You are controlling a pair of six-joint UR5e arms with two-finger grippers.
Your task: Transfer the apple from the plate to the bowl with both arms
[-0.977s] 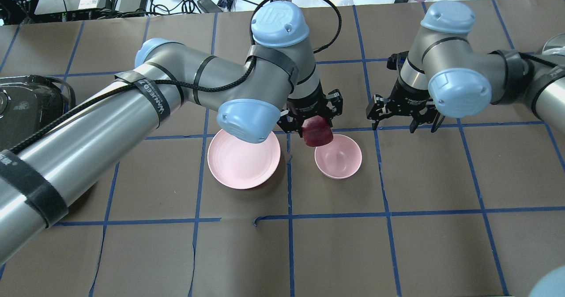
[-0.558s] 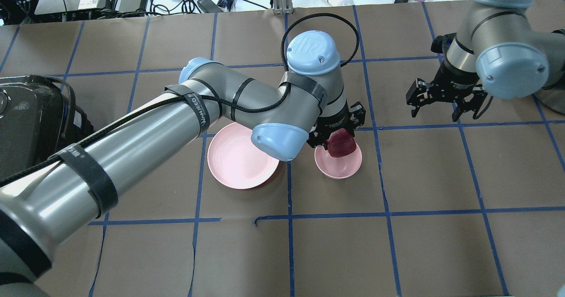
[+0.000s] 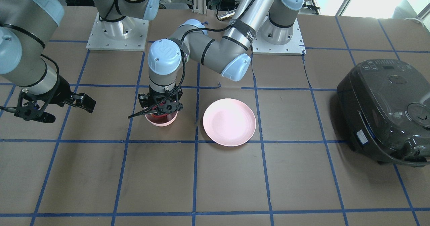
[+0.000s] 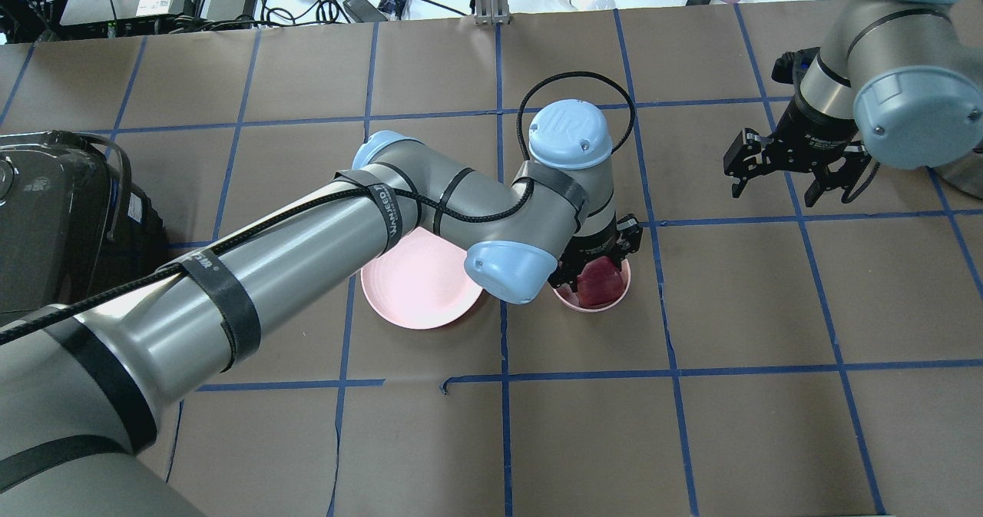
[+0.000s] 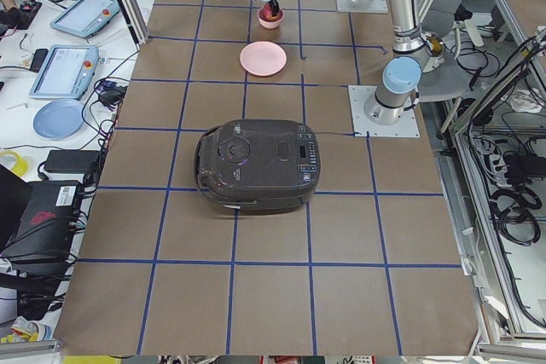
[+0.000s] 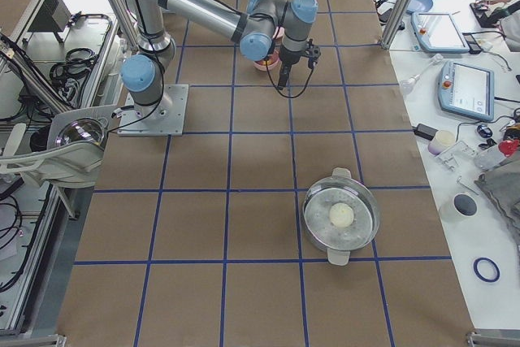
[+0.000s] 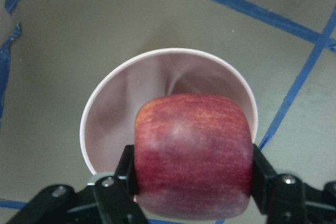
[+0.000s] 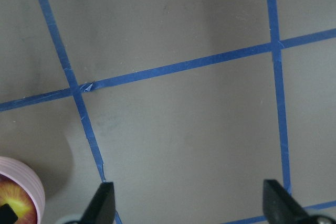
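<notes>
1. At the left end of the brown, blue-taped counter, a dark rice cooker is seen with its lid closed.
2. To its right the flat pale pink plate is set. In the overhead view it is partly covered by the left arm's blue-capped joint.
3. Just beside the plate, across a tape line and not touching it, the small deep bowl is placed.
4. The left hand is pointed straight down over the bowl and is clenched on the apple. Its black fingers are pressed against two opposite sides of the fruit.
5. The apple is held at the bowl's mouth, inside the ring of the rim. Whether the bowl's floor is touched cannot be told.
6. Well apart to the right, the right hand is held above the counter. It is released, with its fingers spread wide over a crossing of tape lines.
7. At the far right end a metal pot is seen, with a pale round thing inside it.
</notes>
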